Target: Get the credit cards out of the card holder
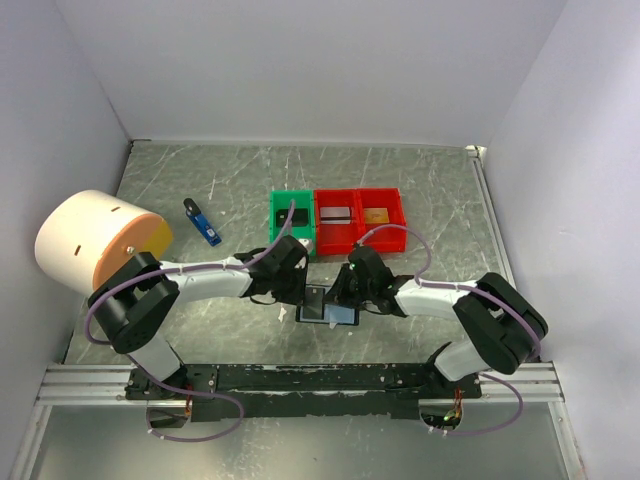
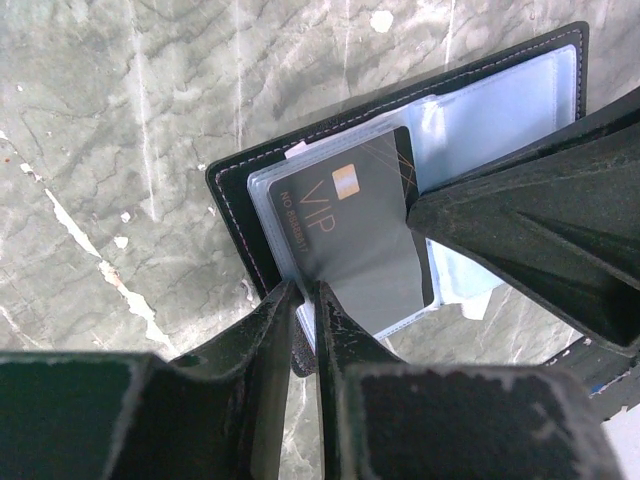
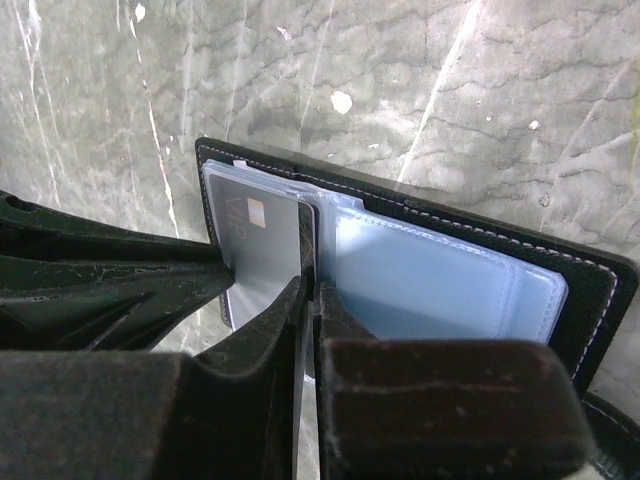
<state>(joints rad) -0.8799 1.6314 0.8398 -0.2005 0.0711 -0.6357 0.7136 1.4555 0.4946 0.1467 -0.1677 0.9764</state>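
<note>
I have the wallet [image 2: 232,210] lying open on the table [image 1: 200,180] between the arms. The left gripper [image 2: 305,292] is partly open around its near edge. The right gripper [image 3: 310,290] pinches the grey card [image 2: 345,235], perhaps its sleeve [image 3: 430,280] too. If so, pulling could drag the wallet loose or tear the plastic.

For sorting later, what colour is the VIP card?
The VIP card is dark grey with gold lettering, clearest in the left wrist view.
</note>
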